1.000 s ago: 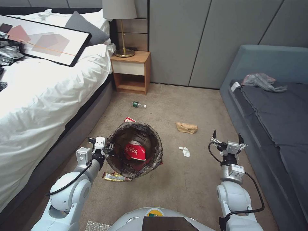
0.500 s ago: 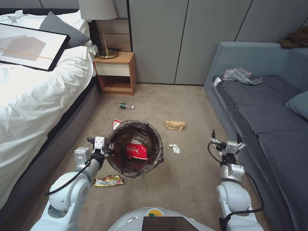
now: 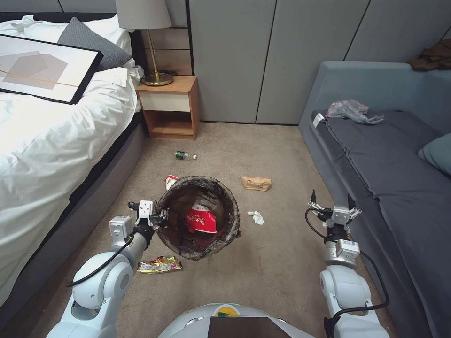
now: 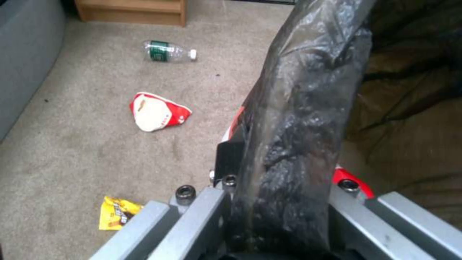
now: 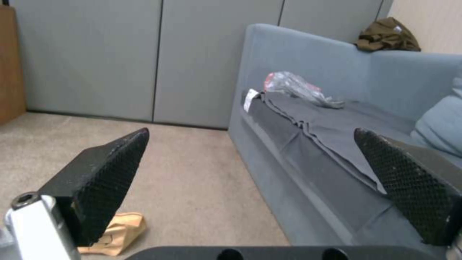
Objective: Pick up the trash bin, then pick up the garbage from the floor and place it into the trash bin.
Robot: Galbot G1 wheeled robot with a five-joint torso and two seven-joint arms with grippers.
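Left gripper [image 3: 162,219] is clamped on the trash bin [image 3: 197,217] rim at its nine o'clock, a red-and-white cup [image 3: 201,220] inside. Right gripper [image 3: 331,201] hangs spread wide and empty beside the sofa [image 3: 376,155], tissue [image 3: 256,217] at its nine o'clock.

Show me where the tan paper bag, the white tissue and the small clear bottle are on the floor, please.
tan paper bag [image 3: 256,183]: head view, middle of the crumpled bag.
white tissue [image 3: 256,217]: head view, centre of the wad.
small clear bottle [image 4: 167,51]: left wrist view, on its green label.
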